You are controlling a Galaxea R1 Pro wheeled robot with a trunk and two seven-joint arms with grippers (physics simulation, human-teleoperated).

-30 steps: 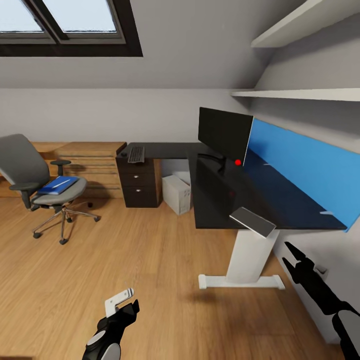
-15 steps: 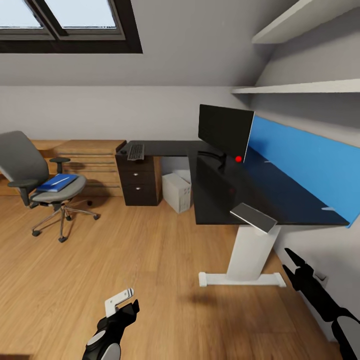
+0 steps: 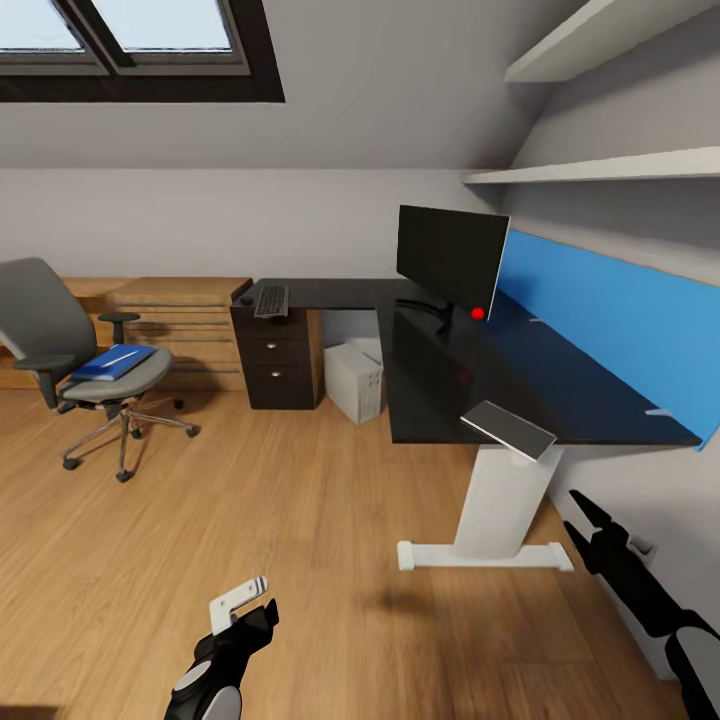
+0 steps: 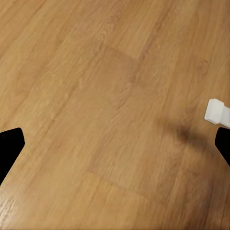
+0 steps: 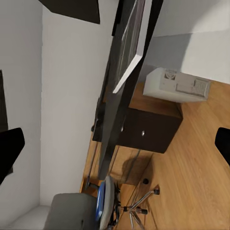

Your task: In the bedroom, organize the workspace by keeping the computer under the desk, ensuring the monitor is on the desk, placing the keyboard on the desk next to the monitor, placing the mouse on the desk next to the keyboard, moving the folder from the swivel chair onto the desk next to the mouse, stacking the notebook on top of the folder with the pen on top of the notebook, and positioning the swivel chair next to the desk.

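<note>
Head view: both my tools, left point(image 3: 245, 600) and right point(image 3: 588, 520), hang spread and empty. Far ahead, the wide black monitor point(image 3: 450, 260) and slim grey keyboard point(image 3: 271, 300) sit on the black L-shaped counter point(image 3: 440, 385); the bright-blue folder point(image 3: 112, 362) waits on the grey swivel chair point(image 3: 70, 350).

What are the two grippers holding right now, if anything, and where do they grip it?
Nothing is held. The left gripper hangs open over bare wooden floor; the right gripper is open beside the long black desk's white leg, with only air between its fingers.
</note>
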